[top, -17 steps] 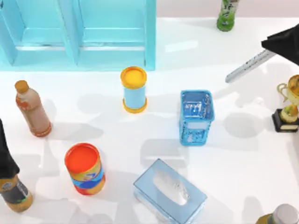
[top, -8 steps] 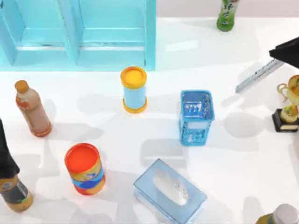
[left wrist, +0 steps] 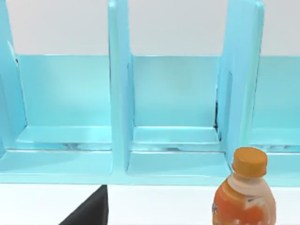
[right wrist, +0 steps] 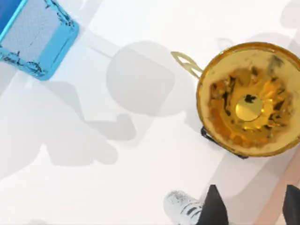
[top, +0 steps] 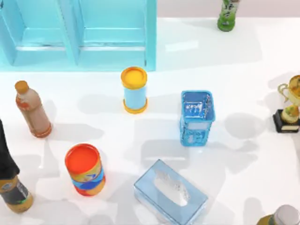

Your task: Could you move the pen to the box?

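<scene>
One second back, pen (right wrist: pixel 182 208) up by the top view's right edge, in the right hand (right wrist: pixel 252 199). Since then carried further right, well apart from the box (top: pixel 196 135) in the middle of the counter (top: pixel 243 168). Left arm (top: pixel 5 157) parked at the left edge.

Left wrist view: blue shelf (left wrist: pixel 173 136) and an orange bottle (left wrist: pixel 243 197).

Right wrist view: right hand over a gold cup (right wrist: pixel 248 108), pen end poking out beside it. Cannot tell if clamped on the pen. Probably a lift away first, so pen not in the box yet.
</scene>
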Controlling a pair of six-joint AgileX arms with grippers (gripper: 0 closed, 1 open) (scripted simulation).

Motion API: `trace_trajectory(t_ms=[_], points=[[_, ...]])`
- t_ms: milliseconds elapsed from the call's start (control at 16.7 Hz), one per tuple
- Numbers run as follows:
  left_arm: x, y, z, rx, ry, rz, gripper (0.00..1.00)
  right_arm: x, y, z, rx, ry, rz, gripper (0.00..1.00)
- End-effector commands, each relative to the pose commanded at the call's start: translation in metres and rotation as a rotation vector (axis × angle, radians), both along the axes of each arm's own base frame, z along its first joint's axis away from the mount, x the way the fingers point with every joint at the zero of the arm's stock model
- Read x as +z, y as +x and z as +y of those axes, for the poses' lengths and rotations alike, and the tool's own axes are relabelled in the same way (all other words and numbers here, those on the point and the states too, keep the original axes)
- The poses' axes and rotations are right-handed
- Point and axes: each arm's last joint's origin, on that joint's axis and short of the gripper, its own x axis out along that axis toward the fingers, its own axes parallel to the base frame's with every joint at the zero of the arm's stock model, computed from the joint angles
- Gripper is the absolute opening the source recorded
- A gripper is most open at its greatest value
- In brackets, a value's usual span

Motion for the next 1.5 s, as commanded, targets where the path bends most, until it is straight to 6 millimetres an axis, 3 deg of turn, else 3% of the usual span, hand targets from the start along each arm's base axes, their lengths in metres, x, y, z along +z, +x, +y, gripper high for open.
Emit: trace_trajectory(t_ms=[420,720,900,1500], points=[[0.000,0.000,0.000,0.000,0.000,0.000,1.00,0.049,-0.038,-0.057,-0.245,-0.256,-0.038,0.00],[0.000,0.000,0.000,0.000,0.000,0.000,1.00,0.054,-0.040,-0.064,-0.266,-0.282,-0.045,0.00],[0.000,0.000,0.000,0.000,0.000,0.000,1.00,0.049,-0.038,-0.062,-0.260,-0.279,-0.044,0.00],[0.000,0.000,0.000,0.000,0.000,0.000,1.00,-0.009,-0.026,-0.063,-0.266,-0.283,-0.046,0.00]])
